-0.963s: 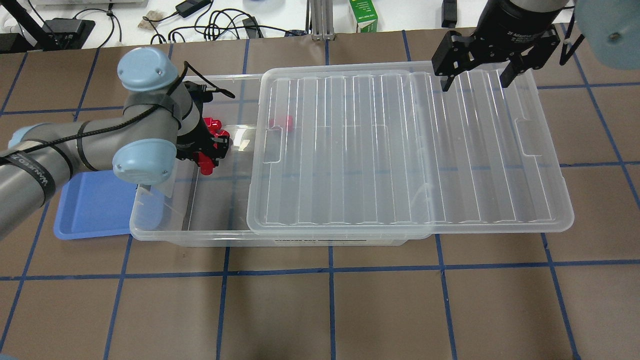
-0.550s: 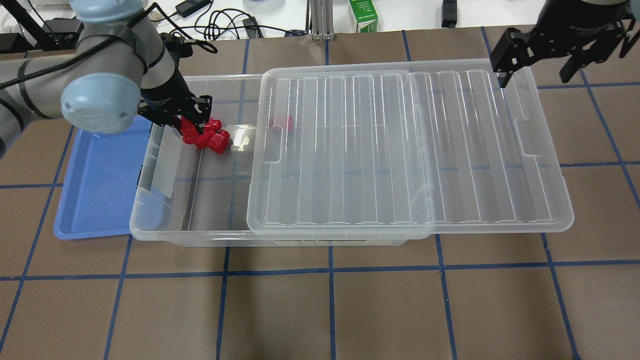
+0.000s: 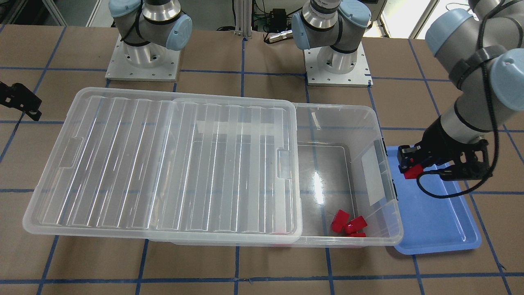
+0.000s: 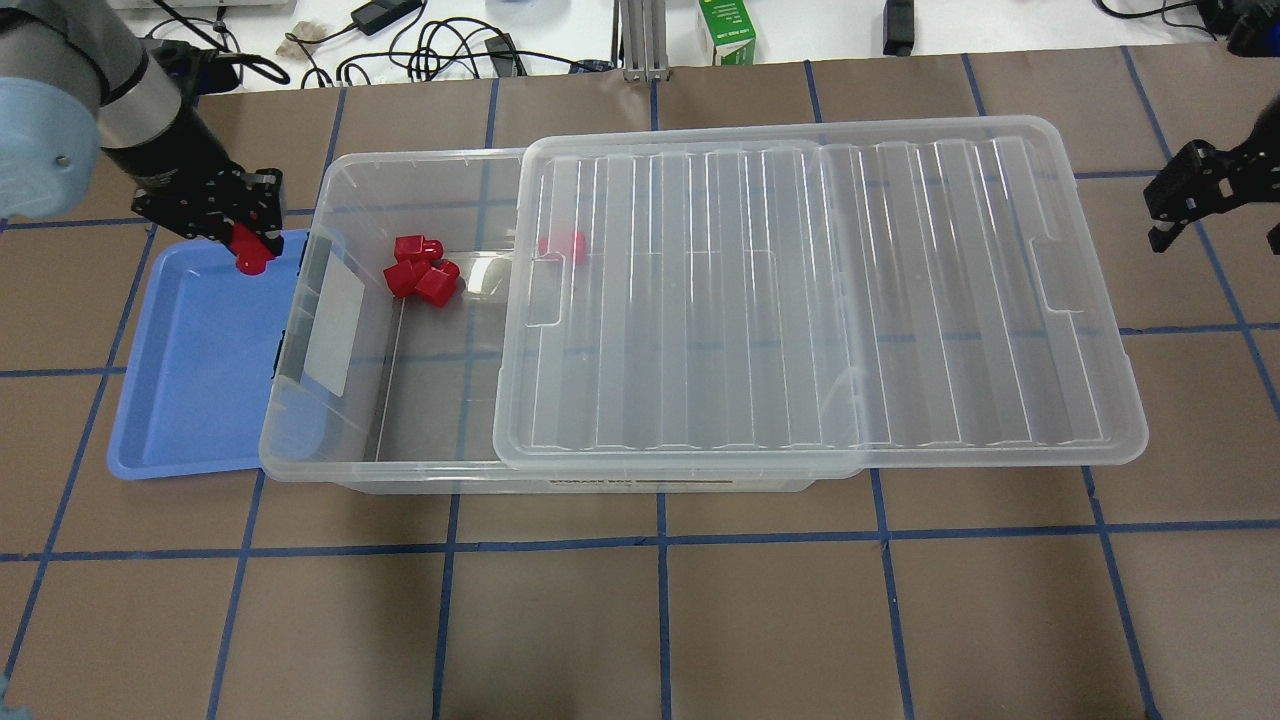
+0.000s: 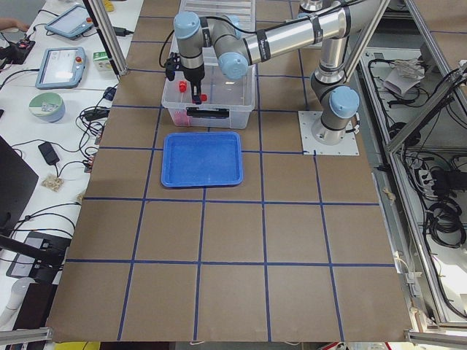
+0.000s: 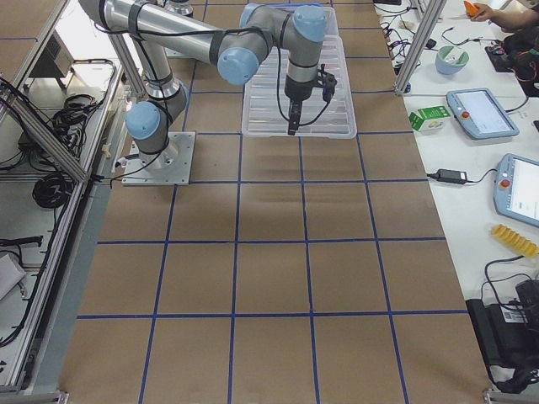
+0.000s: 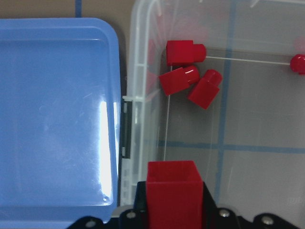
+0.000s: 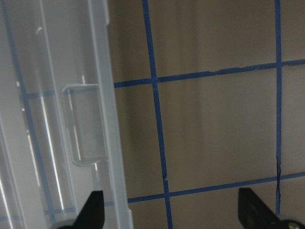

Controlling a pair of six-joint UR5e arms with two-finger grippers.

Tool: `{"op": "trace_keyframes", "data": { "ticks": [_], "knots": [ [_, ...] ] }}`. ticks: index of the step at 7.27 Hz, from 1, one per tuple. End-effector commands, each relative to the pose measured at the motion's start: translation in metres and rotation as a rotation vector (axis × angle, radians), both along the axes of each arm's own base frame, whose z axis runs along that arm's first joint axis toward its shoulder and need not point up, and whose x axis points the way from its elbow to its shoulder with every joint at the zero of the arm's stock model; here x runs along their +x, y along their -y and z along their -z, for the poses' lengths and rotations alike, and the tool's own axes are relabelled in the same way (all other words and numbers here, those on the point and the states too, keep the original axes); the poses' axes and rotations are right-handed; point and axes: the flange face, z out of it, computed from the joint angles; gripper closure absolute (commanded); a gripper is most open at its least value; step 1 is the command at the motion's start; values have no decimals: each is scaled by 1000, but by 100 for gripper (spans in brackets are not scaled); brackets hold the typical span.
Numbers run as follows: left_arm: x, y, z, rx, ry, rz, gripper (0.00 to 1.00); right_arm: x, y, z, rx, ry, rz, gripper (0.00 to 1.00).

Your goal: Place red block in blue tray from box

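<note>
On your brown, tape-gridded tabletop [image 4: 660,620], the large clear plastic storage box [image 4: 420,158] sits with its ribbed clear lid [image 4: 800,300] offset to the right, its left end uncovered. The shallow blue plastic tray [image 4: 190,380] lies just left of it. Your left gripper [image 4: 247,250] hangs above the tray's box-side edge, jaws clenched on the small glossy red block [image 7: 171,188]. Your right gripper [image 8: 171,210], far right, shows jaws spread wide. Three other red blocks [image 4: 420,275] cluster inside the box's far left.

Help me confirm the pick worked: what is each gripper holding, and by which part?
The left gripper holds the red block, pinched across two opposite flat sides of its body. The right gripper is open, holding nothing.
</note>
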Motion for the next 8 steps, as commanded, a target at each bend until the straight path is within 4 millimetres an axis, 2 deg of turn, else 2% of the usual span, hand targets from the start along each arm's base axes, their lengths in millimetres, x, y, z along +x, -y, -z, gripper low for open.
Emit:
{"op": "trace_keyframes", "data": {
  "ticks": [1, 2, 4, 6, 7, 8],
  "knots": [
    [99, -14, 49, 18, -123, -4, 78, -26, -14, 52, 48, 21, 29, 4],
    [119, -17, 85, -9, -133, -35, 78, -29, -16, 66, 15, 2, 33, 0],
    [130, -24, 158, -77, -40, -42, 78, -20, -21, 77, 12, 12, 29, 0],
    [151, -36, 181, -59, -47, -85, 75, -20, -20, 88, 6, 0, 26, 0],
    [155, -38, 191, -42, -57, -94, 39, -11, -18, 89, 6, 0, 9, 0],
    [154, -36, 190, -42, -52, -97, 24, 8, -13, 92, 7, 6, -20, 0]
  ]
}}
